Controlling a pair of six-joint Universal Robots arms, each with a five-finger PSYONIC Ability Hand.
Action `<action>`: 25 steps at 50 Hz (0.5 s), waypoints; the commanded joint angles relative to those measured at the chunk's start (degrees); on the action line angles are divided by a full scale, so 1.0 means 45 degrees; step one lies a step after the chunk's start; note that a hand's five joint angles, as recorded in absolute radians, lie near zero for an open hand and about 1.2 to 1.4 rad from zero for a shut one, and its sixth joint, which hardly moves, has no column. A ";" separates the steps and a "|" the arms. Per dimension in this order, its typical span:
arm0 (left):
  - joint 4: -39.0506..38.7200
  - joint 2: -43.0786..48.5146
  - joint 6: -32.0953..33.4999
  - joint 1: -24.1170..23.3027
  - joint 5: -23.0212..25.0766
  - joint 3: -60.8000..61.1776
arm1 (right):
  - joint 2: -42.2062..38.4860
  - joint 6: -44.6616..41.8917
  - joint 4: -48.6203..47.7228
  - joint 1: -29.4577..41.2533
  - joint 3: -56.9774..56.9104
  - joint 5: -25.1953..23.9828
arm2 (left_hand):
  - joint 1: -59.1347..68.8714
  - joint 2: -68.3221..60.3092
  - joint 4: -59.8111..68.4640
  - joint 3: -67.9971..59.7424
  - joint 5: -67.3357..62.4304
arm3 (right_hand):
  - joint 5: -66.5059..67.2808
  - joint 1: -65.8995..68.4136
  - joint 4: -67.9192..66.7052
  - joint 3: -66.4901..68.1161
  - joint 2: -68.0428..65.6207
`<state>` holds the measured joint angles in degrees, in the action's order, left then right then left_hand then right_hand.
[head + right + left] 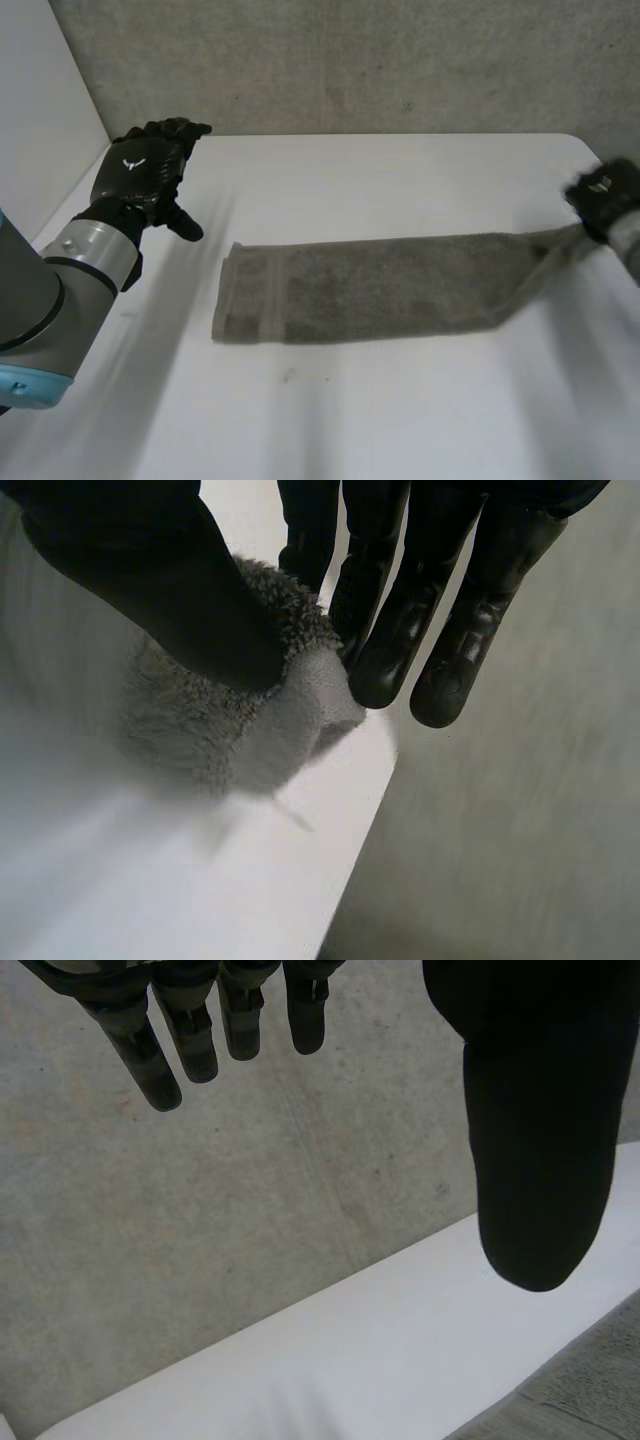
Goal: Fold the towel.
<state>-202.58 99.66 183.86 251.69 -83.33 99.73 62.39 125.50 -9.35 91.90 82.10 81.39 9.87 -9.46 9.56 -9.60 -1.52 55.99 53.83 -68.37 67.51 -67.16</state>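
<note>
One towel [370,290] on white table [350,420], concrete wall [350,60]

The left arm [55,290] comes in from the near left and its wrist angles up to the left hand [140,170], which hangs off to the far left. Its fingers [150,1060] are straight and apart from the thumb [530,1140], holding nothing. The right hand [603,195] is far to the right, with its thumb [160,580] pressing a corner of the towel [370,285] against its fingers [400,630].
</note>
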 commanded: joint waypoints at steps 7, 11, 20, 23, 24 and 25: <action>0.0037 -0.0721 0.0001 0.0027 -0.0076 0.0299 | -0.1442 0.0822 -0.2707 0.7468 -0.1076 -0.2950 | 0.0028 -0.0121 0.0098 -0.0089 0.0338 | 0.3113 0.5816 -0.2584 0.2776 -0.2854; 0.0056 -0.0896 0.0001 0.0183 -0.0115 0.0299 | -0.2942 0.0822 -0.2648 0.9183 -0.1680 -0.3710 | 0.0028 -0.0121 0.0098 -0.0089 0.0338 | 0.3113 0.5816 -0.2584 0.2776 -0.2854; 0.0037 -0.0838 0.0001 0.0418 -0.0095 0.0299 | -0.4138 0.0998 -0.2628 1.0359 -0.1955 -0.3771 | 0.0028 -0.0121 0.0098 -0.0089 0.0338 | 0.3113 0.5816 -0.2584 0.2776 -0.2854; -0.0061 -0.0702 0.0021 0.0398 -0.0095 0.0240 | -0.3923 0.1330 -0.2589 1.0320 -0.1779 -0.3536 | 0.0028 -0.0121 0.0098 -0.0089 0.0338 | -0.1658 0.1045 0.2187 -0.1995 0.1917; -0.0080 -0.0586 0.0040 0.0359 -0.0076 0.0163 | -0.3594 0.1716 -0.2531 1.0301 -0.1663 -0.3440 | 0.0028 -0.0121 0.0098 -0.0089 0.0338 | -0.7209 -0.4507 0.7739 -0.7546 0.7468; -0.0061 -0.0391 0.0040 0.0320 -0.0095 0.0066 | -0.3127 0.2358 -0.2299 1.0242 -0.1507 -0.3226 | 0.0028 -0.0121 0.0098 -0.0089 0.0338 | -1.2442 -0.9740 1.2972 -1.2780 1.2701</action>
<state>-202.47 95.84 183.86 253.43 -83.79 101.04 43.97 130.04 -21.23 138.56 73.32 64.17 9.87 -9.45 9.56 -9.60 -1.52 53.90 52.27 -65.61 65.49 -64.65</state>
